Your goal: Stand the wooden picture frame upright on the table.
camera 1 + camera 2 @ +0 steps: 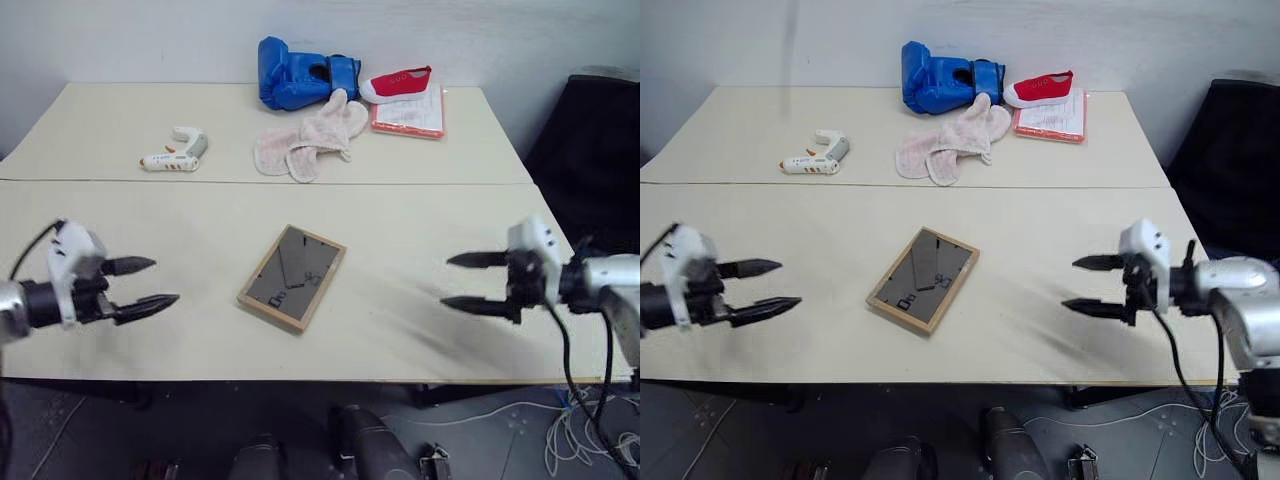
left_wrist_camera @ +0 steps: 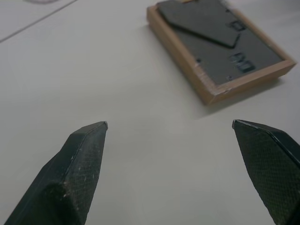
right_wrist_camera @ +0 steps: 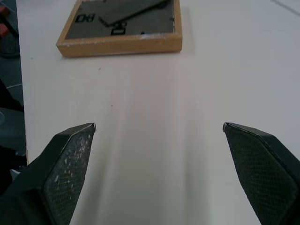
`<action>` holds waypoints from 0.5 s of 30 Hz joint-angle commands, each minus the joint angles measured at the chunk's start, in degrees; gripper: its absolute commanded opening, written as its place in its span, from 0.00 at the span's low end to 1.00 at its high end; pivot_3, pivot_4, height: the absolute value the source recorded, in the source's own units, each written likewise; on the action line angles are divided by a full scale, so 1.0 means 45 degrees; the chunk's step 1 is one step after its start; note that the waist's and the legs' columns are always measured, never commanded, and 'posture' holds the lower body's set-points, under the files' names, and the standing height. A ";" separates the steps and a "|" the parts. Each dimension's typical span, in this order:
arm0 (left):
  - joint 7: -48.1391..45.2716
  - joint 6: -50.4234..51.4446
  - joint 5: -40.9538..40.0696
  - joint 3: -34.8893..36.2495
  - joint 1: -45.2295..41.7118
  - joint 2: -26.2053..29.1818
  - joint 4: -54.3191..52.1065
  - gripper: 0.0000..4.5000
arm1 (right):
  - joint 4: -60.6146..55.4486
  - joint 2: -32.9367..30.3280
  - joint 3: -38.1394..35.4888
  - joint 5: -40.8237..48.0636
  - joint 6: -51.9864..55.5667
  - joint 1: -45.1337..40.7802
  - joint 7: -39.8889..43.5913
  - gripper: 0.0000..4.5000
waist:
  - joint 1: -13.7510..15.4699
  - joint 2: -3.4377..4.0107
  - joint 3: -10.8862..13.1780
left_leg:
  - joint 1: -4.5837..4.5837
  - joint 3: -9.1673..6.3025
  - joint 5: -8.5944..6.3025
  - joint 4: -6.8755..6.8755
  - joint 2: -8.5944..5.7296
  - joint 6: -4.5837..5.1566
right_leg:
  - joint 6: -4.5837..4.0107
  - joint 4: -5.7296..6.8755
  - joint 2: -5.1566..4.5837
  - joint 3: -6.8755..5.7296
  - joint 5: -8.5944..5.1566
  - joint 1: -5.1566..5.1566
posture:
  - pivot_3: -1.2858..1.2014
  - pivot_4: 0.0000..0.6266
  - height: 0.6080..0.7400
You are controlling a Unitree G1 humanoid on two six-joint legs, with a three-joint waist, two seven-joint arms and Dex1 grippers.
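The wooden picture frame (image 1: 292, 277) lies flat on the near table (image 1: 400, 330), dark grey back up with its stand folded against it. It sits midway between my two hands. My left gripper (image 1: 150, 283) hovers open over the table's left side, pointing toward the frame with a wide gap to it. On the right, my right gripper (image 1: 455, 281) is open too and points back at the frame from a similar distance. The left wrist view has the frame (image 2: 220, 47) ahead of the fingers (image 2: 77, 164); the right wrist view has the frame (image 3: 124, 28) beyond the fingers (image 3: 70, 159).
On the far table lie a white glue gun (image 1: 175, 152), a pink cloth (image 1: 310, 140), a blue boxing glove (image 1: 300, 75), a red shoe (image 1: 398, 83) and an orange-edged clipboard (image 1: 412, 113). A seam (image 1: 260, 182) joins the two tables. A dark chair (image 1: 590, 150) stands at the right.
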 commanded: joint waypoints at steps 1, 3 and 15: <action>-0.0587 -0.0028 -0.0227 -0.0008 -0.0241 0.0192 0.0400 1.00 | -0.0026 -0.0002 -0.0392 0.0328 0.0238 -0.0054 0.0013 0.99 | 0.0002 0.0003 0.0002 | -0.0005 0.0001 0.0000 -0.0001 0.0000 -0.0001 | -0.0001 0.0001 0.0000 0.0000 -0.0001 -0.0006 | 0.52 0.24 1.00; -0.0498 0.0013 -0.0174 -0.0227 -0.0400 0.0101 0.0296 1.00 | -0.0215 0.0128 -0.0445 0.0305 0.0248 0.0047 -0.0234 0.99 | -0.0004 0.0003 0.0003 | -0.0026 0.0003 0.0001 -0.0001 0.0002 -0.0002 | -0.0002 0.0005 0.0001 0.0000 -0.0001 -0.0026 | 0.52 0.24 1.00; 0.0022 -0.0080 0.0298 -0.1119 -0.1433 -0.0169 0.0733 1.00 | -0.1058 0.0279 -0.0357 0.0131 0.0327 0.0323 -0.1175 0.99 | 0.0013 0.0003 0.0003 | -0.0013 0.0003 0.0005 0.0000 -0.0002 -0.0007 | -0.0001 0.0019 -0.0001 0.0005 -0.0001 -0.0020 | 0.52 0.24 1.00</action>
